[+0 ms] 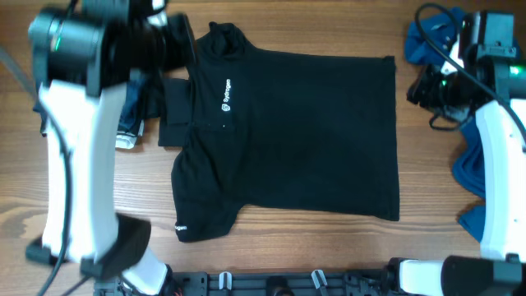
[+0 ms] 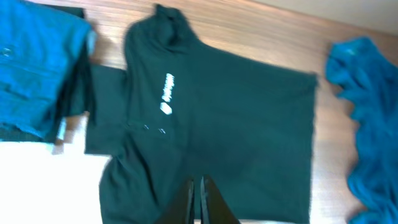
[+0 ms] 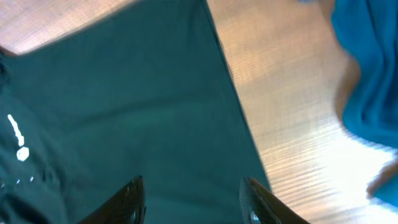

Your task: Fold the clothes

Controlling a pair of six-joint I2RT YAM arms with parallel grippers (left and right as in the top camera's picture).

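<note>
Black collared shirt (image 1: pixel 304 131) lies spread flat on tabletop (image 1: pixel 288 255), one sleeve folded in; blue garments (image 1: pixel 467 171) wait right of it. Left gripper (image 2: pixel 200 202) jaws pressed together; right gripper (image 3: pixel 194 202) jaws spread, empty, over its hem.

Overhead, the left arm (image 1: pixel 66 164) covers much of the folded pile (image 1: pixel 130 123) at upper left. The right arm (image 1: pixel 501 164) hides part of the blue garment (image 1: pixel 468 168). In the right wrist view, the black shirt (image 3: pixel 137 106) bears a logo (image 3: pixel 15 137) too blurred to read.

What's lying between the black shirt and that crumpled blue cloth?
Nothing but bare wooden table. The right wrist view shows an uncovered strip of wood separating the black shirt from the crumpled blue cloth.
</note>
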